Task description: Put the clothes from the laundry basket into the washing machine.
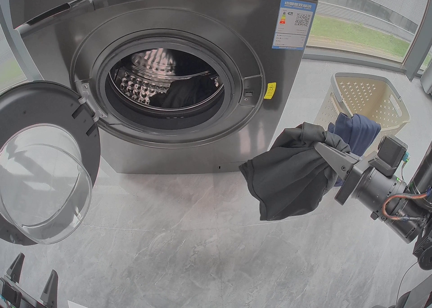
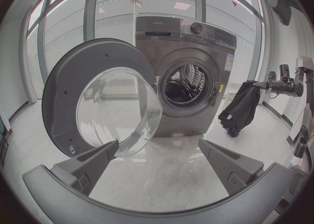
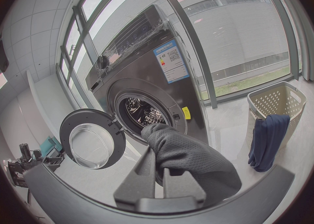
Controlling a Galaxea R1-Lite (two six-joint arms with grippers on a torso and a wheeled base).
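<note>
Pinches 1 dark garment (image 1: 288, 183) in right gripper (image 1: 321, 148), hanging clear of floor (image 1: 180, 232) between laundry basket (image 1: 382, 97) and washing machine (image 1: 189, 12), ready for the open drum (image 1: 148, 75). Holds left gripper (image 2: 157, 144) spread, empty, aside.

The washing machine (image 1: 180, 7) is cut off by the head view's top edge, its door (image 1: 45, 165) by the left edge. Deep in the drum (image 1: 153, 70) lies a dark heap (image 1: 184, 93) — its shape cannot be told. The dark garment (image 1: 288, 178) and blue cloth (image 1: 360, 131) hide the basket's (image 1: 373, 93) lower front — the garment also covers one finger of the right gripper (image 3: 159, 172). The left gripper (image 1: 36, 265) is cropped at the bottom corner.
</note>
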